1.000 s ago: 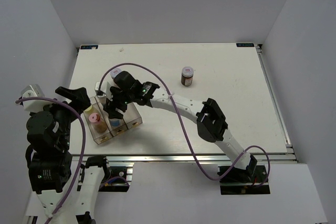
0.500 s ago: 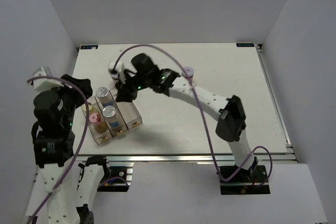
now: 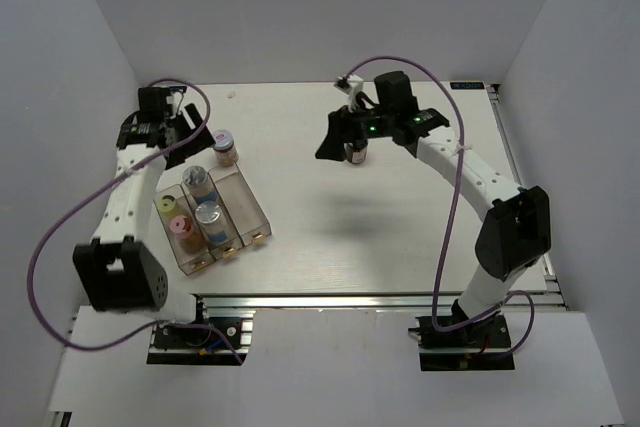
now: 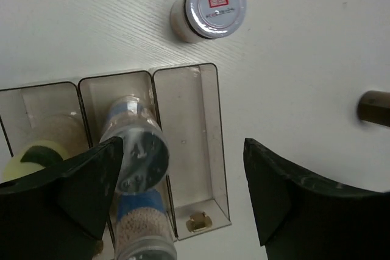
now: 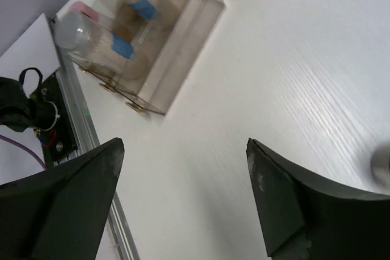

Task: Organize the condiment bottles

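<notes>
Overhead, the white table [image 3: 400, 237] is carrying everything. The clear three-compartment tray [image 3: 250, 209] is sitting at an angle near the table's near left corner.

The left gripper [image 4: 181, 150] is hovering above the tray's far end. Its jaws are spread wide and nothing is between them. The right gripper [image 5: 184, 150] is hanging over the far middle of the table, likewise gaping and gripping nothing.

In the tray's middle compartment, a silver-lidded jar with a blue label [image 3: 195, 177] is sitting at the far end. A second blue-labelled jar [image 3: 208, 214] is sitting just nearer. In the left compartment, a yellow-lidded jar [image 3: 170, 207] and a pink-lidded jar [image 3: 180, 225] are sitting one behind the other, the yellow-lidded one farther.

A tan jar [image 4: 210, 7] with a silver lid is standing on the table just beyond the tray's far end, apart from it. A dark brown jar [image 3: 356, 153] is standing on the table right beside the right gripper, outside its jaws and partly hidden by it.
</notes>
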Action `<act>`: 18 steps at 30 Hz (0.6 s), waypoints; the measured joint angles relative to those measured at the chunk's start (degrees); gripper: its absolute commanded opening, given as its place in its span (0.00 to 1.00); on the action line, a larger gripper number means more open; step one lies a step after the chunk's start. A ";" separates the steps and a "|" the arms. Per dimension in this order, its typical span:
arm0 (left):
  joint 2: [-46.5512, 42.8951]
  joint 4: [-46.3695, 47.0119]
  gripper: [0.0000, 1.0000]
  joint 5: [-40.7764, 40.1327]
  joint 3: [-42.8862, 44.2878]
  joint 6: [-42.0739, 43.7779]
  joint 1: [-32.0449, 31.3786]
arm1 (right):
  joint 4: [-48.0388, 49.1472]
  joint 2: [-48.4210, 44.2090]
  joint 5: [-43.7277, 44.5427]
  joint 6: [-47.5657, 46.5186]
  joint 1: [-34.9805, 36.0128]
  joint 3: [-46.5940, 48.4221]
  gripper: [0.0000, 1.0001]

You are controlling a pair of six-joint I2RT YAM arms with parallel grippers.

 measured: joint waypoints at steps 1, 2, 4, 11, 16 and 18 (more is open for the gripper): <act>2.86 -0.55 0.91 -0.68 1.14 0.55 -0.48 | -0.57 -0.61 -0.26 -0.44 -1.44 -1.57 0.89; 5.62 -0.90 0.92 -1.38 2.40 0.90 -1.27 | -1.33 -1.33 -0.44 -0.66 -2.86 -2.95 0.89; 10.29 -1.27 0.92 -2.82 5.18 1.73 -3.06 | -1.90 -3.41 -0.52 -1.11 -5.66 -5.88 0.89; 23.26 -0.39 0.94 -5.57 14.47 4.48 -7.72 | -1.99 -11.58 -2.16 -1.70 -12.07 -11.45 0.89; 32.39 -1.95 0.97 -8.92 24.61 6.23 -8.02 | -1.60 -14.03 -2.69 -1.55 -14.47 -14.43 0.89; 34.69 -1.81 0.98 -10.75 26.86 6.62 -8.04 | -1.60 -14.05 -2.71 -1.46 -14.88 -15.19 0.89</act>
